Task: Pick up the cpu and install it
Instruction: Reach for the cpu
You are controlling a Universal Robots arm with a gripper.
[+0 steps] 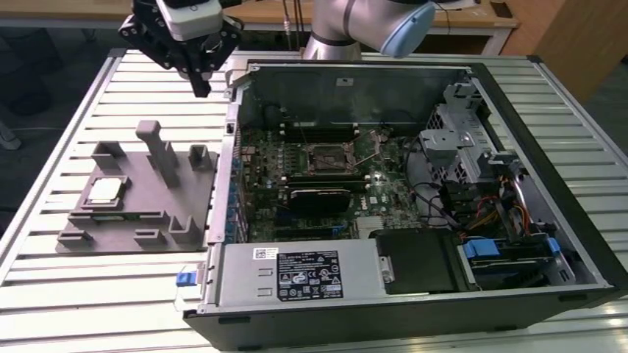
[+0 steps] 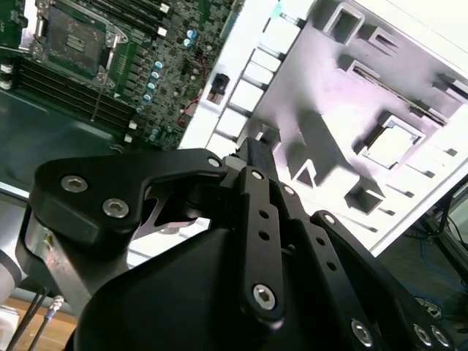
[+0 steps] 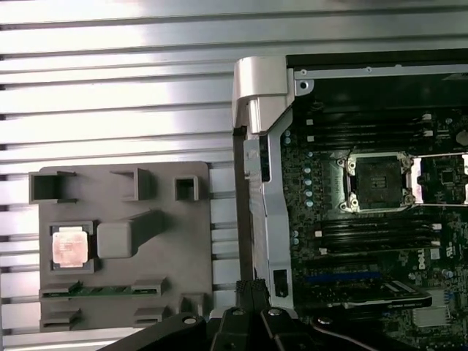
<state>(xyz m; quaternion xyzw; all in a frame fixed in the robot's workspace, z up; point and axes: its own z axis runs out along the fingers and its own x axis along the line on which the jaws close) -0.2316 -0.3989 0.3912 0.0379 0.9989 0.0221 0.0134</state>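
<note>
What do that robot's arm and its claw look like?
The arm is a silvery-grey tube with a pale blue joint cap. Its gripper is black, built of hinged bars studded with silver screws, with a white block mounted on it.

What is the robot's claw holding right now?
Nothing. The gripper hangs empty in the air, and the cpu lies in its gray holder.

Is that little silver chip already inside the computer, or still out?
Still out. The cpu lies flat in a recess of the grey holder beside the case; the motherboard socket sits empty.
</note>
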